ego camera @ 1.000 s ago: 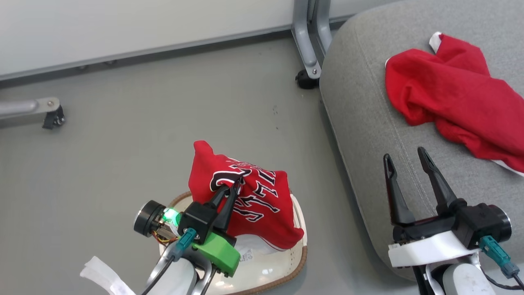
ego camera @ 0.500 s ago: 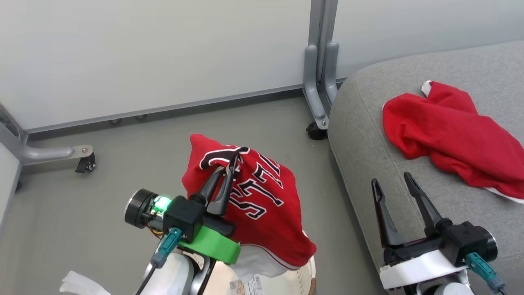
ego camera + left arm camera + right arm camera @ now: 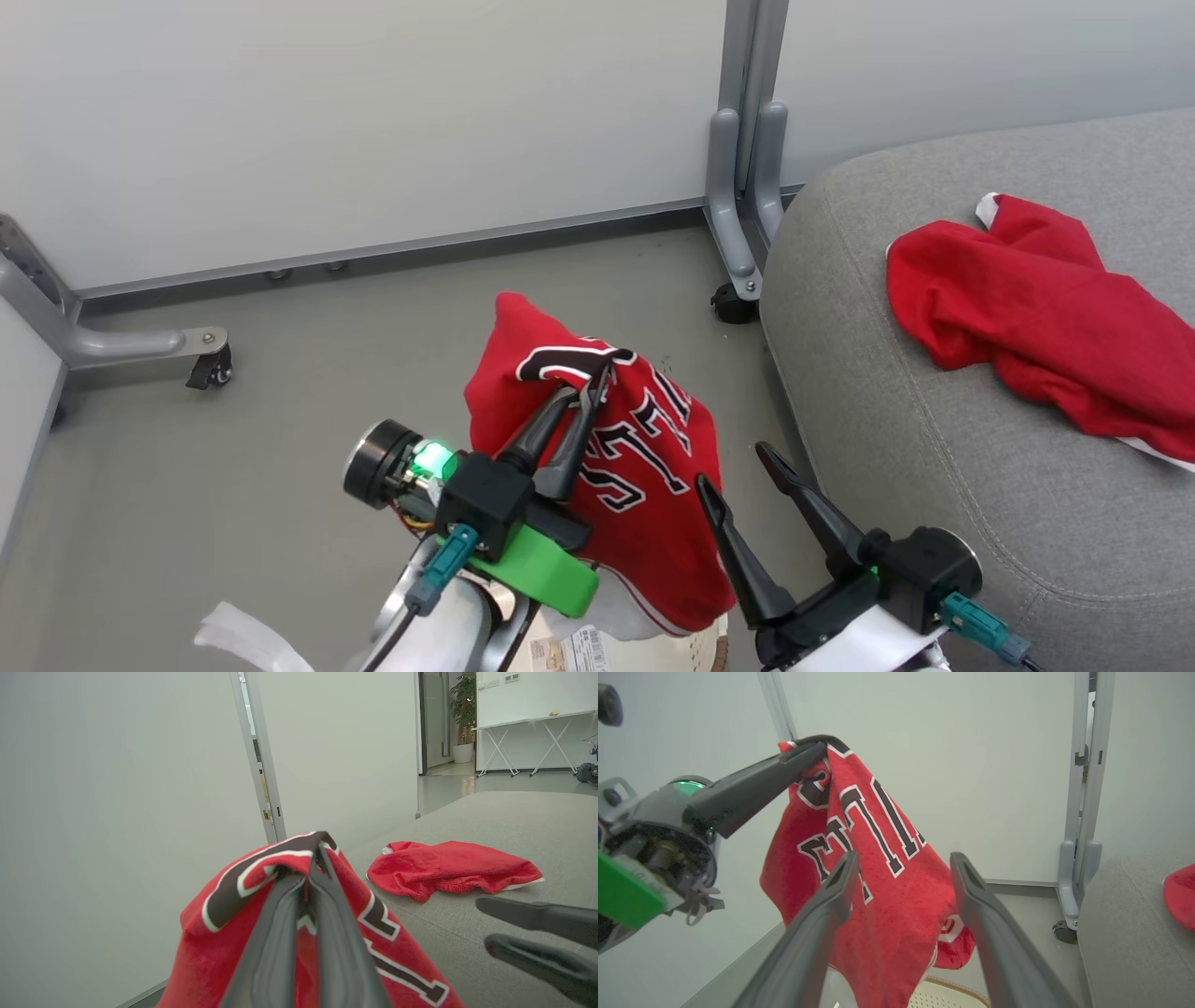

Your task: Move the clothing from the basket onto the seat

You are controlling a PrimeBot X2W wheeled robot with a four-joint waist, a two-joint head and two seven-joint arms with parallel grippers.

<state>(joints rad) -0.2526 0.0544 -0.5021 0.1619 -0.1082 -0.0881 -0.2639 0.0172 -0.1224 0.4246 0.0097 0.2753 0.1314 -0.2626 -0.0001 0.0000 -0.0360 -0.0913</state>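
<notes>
Hanging pinched in the left gripper [image 3: 597,378], the red lettered jersey [image 3: 653,509] drapes in folds beside the wide-apart right gripper [image 3: 730,465].

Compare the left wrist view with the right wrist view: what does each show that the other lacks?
Left wrist: a potted plant and a white folding table. Right wrist: the cream perforated plastic basket below, a black caster. Both: the red lettered jersey pinched in the shut left hand, the open right hand, the grey fabric seat, the plain red garment.

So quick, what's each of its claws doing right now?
Left gripper: shut on the jersey.
Right gripper: open, holding nothing.
</notes>
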